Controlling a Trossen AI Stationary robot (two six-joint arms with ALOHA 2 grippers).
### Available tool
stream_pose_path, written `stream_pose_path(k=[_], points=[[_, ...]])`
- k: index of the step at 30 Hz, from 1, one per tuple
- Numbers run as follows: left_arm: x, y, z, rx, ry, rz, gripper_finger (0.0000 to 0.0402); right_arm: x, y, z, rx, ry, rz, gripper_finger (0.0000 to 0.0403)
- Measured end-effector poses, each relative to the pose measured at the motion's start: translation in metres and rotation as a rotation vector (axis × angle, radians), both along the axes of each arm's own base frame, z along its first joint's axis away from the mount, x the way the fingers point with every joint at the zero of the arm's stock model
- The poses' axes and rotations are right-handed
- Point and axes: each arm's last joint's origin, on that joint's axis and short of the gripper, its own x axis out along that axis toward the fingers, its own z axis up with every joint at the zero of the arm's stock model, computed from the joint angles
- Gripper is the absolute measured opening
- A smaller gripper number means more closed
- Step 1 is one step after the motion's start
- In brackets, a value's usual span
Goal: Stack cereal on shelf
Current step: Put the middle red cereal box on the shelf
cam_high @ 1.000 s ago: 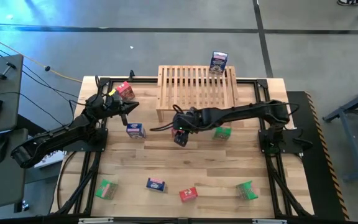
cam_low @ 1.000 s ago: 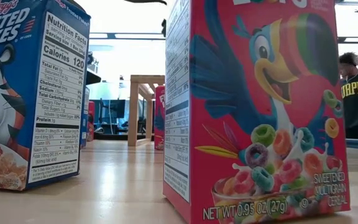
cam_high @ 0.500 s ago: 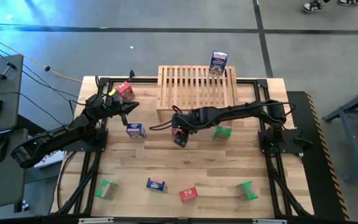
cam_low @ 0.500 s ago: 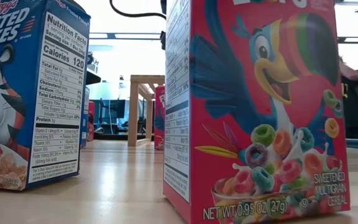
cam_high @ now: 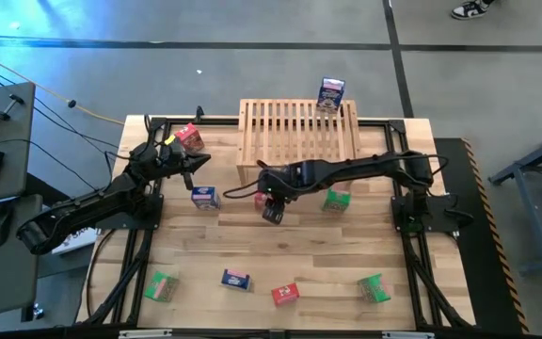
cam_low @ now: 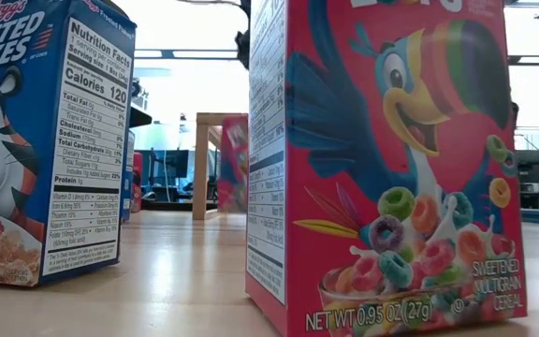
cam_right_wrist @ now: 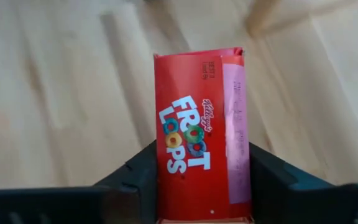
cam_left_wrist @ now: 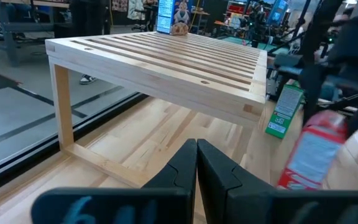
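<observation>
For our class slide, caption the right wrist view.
Right gripper closing around a red cereal box above the wooden table.

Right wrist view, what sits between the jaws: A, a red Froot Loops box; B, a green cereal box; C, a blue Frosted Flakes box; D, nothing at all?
A: a red Froot Loops box fills the gap between the right gripper's jaws, above the wooden tabletop.

Light-wood table, slatted shelf at its far edge, small cereal boxes scattered
</observation>
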Motion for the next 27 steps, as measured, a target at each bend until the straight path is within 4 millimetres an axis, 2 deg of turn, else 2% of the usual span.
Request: stream_pose_path(k=[6,10,15,18,21,23,27], points=[[0.0,0.0,0.0,0.0,0.001,0.0,0.0005,0.004,0.002,0.04,0.013,-0.042,0.124,0.0154],[0.0,0.0,0.0,0.001,0.001,0.0,0.0005,0.002,0.002,0.08,-0.045,-0.071,0.221,0.0154],[0.0,0.0,0.0,-0.001,0.0,0.0,0.0005,-0.006,-0.01,0.135,-0.149,-0.166,0.316,0.0154],[0.0,0.0,0.0,0.0,0.0,0.0,0.0005,-0.016,-0.027,0.165,-0.242,-0.206,0.341,0.0154],[0.0,0.0,0.0,0.0,0.0,0.0,0.0005,-0.029,-0.052,0.186,-0.327,-0.212,0.345,0.0154],[0.0,0.0,0.0,0.0,0.0,0.0,0.0005,-0.037,-0.075,0.192,-0.381,-0.197,0.331,0.0154],[0.0,0.0,0.0,0.001,0.0,0.0,0.0005,-0.054,-0.129,0.187,-0.443,-0.098,0.303,0.0154]])
